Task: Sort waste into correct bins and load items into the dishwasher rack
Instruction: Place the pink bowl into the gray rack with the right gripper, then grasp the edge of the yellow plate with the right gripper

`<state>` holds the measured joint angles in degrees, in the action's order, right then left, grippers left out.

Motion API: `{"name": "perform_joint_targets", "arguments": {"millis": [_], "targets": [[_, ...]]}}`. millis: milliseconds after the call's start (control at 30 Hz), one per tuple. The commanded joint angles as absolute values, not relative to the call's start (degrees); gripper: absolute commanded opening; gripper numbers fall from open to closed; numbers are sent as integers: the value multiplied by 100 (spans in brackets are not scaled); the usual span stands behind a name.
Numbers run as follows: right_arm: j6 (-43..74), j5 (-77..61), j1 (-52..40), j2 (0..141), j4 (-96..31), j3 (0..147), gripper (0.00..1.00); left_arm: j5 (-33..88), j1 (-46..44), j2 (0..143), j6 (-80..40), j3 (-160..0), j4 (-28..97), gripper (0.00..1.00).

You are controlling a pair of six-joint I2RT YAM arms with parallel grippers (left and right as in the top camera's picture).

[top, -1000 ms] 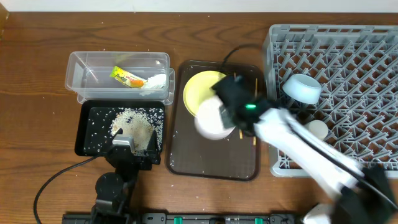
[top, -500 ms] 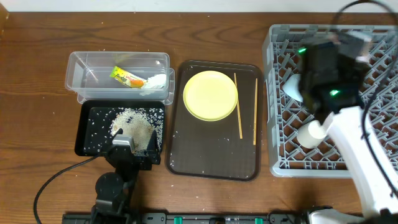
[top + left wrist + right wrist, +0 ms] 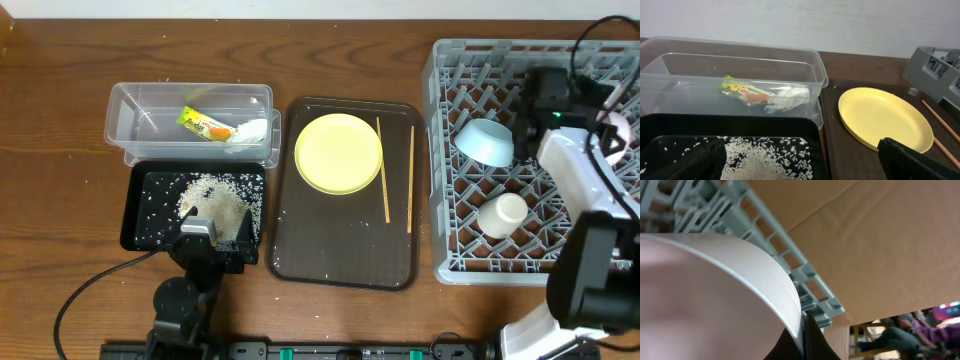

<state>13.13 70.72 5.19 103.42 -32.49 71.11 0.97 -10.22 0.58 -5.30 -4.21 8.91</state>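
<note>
My right gripper (image 3: 803,339) is shut on the rim of the pinkish-white bowl (image 3: 705,295) and holds it over the far right part of the grey dishwasher rack (image 3: 470,255). The light blue bowl (image 3: 486,141) and the white cup (image 3: 502,213) lie in the rack. The yellow plate (image 3: 339,152) and two chopsticks (image 3: 383,175) rest on the brown tray (image 3: 340,255). The snack wrapper (image 3: 205,125) and tissue (image 3: 252,131) lie in the clear tub (image 3: 125,110). Rice (image 3: 212,195) lies in the black tray (image 3: 140,215). My left gripper (image 3: 800,167) is open above the rice.
The rack's grey wall (image 3: 805,275) is close behind the held bowl. A black cable (image 3: 90,290) runs across the table at the front left. The plate (image 3: 882,117) and the tub (image 3: 735,65) also show in the left wrist view.
My right arm has carried the pinkish-white bowl from the brown tray rightwards to the far right of the rack. The left arm has not moved.
</note>
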Motion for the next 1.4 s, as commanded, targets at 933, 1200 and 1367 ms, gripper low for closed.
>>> {"name": "perform_joint_targets", "arguments": {"millis": [933,1200,1367], "targets": [[956,-596,-2738,8475,-4001,7218,65,89,-1000,19,-475,-266,932,99],[3638,495,-3789,9789,-4274,7214,65,89,-1000,19,-475,-266,930,99],[4963,445,-3732,10713,-4086,7214,68,89,-1000,19,-475,-266,932,99]]}}
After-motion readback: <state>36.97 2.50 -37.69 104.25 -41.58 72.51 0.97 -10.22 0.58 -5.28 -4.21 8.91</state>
